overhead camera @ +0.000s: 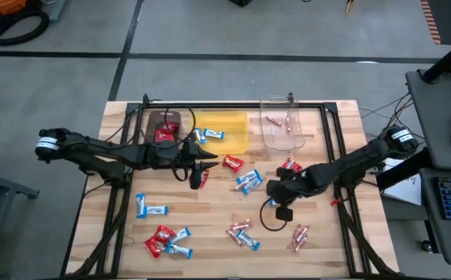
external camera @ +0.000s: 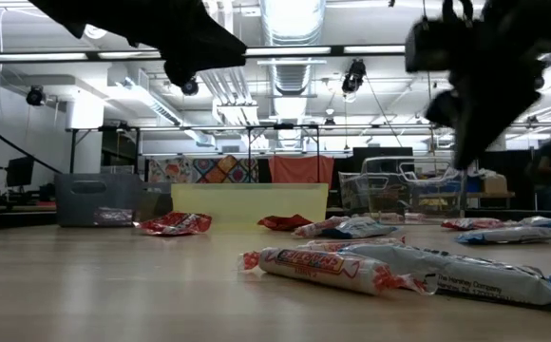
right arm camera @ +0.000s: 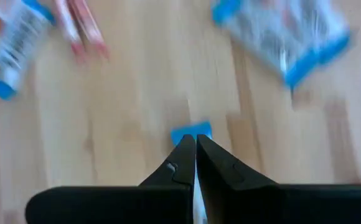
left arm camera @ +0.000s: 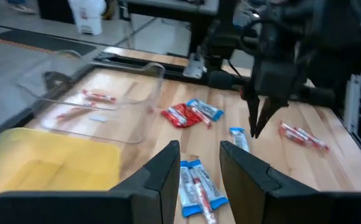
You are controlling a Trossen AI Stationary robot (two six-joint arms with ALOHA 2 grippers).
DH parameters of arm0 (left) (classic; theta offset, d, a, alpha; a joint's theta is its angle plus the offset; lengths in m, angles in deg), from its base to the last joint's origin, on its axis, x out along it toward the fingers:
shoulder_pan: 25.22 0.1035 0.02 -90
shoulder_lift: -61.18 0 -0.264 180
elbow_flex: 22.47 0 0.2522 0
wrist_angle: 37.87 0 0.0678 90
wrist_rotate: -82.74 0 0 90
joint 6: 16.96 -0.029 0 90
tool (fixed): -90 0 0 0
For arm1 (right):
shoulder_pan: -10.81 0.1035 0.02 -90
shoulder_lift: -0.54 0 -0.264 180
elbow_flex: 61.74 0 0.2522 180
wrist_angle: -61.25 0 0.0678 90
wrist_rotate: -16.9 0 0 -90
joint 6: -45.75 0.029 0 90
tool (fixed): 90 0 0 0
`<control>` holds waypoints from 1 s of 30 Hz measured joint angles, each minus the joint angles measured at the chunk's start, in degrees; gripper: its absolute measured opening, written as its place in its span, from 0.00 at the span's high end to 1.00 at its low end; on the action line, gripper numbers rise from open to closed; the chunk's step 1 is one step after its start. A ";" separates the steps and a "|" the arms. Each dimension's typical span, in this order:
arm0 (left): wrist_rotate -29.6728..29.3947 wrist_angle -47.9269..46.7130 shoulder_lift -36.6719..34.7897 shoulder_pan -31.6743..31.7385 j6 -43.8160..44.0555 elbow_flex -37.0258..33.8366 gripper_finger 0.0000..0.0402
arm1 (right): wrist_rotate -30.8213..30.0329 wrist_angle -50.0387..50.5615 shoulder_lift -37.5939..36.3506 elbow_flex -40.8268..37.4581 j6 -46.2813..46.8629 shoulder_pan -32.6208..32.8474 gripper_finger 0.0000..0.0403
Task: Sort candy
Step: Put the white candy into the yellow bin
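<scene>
Candy lies scattered on the wooden table (overhead camera: 210, 233): red packets (overhead camera: 161, 239), blue-and-white bars (overhead camera: 249, 180) and slim pink sticks (overhead camera: 299, 237). My right gripper (overhead camera: 274, 194) hangs right of the table's middle, slanting down, shut and empty above a blue-and-white bar (right arm camera: 191, 132). My left gripper (left arm camera: 199, 149) hovers open near the middle (overhead camera: 206, 167). It points toward the table's right side, with nothing between its fingers. Two blue-and-white bars (left arm camera: 196, 186) lie on the table below its gap. A red packet (overhead camera: 203, 180) lies beside it. My right gripper is above the blue-and-white bar, with nothing between its two fingers. The bar's blue end (right arm camera: 191, 132) shows just past the fingertips. The fingers come from above, slanting down. The bar lies on the table.
Along the far edge stand a brown bin (overhead camera: 163, 124) with red packets, a yellow bin (overhead camera: 229, 128) with two blue-and-white bars, and a clear bin (overhead camera: 281, 128) with pink sticks. A black cable loop (overhead camera: 270, 219) hangs by the right gripper. Bare wood shows at the near left.
</scene>
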 joint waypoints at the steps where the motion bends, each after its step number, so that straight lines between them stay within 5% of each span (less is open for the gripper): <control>1: 0.36 0.53 0.69 -0.20 -0.31 0.00 0.76 | -0.10 -3.32 -0.37 -0.85 -1.80 0.42 0.98; 5: 1.12 2.58 2.69 -1.11 -0.79 0.00 0.76 | -0.65 -13.38 -2.64 -6.10 -6.13 2.18 0.98; 11: 1.32 2.71 3.65 -2.16 -1.25 0.00 0.76 | -10.34 -23.89 -5.87 -18.42 -7.30 5.79 0.98; 19: 1.28 4.55 3.31 -2.21 -1.30 0.00 0.76 | -9.68 -30.69 -9.86 -26.49 -3.63 6.67 0.96; 30: 1.20 6.13 3.26 -2.21 -1.52 0.00 0.76 | -9.50 -36.29 -12.34 -32.39 2.35 6.67 0.62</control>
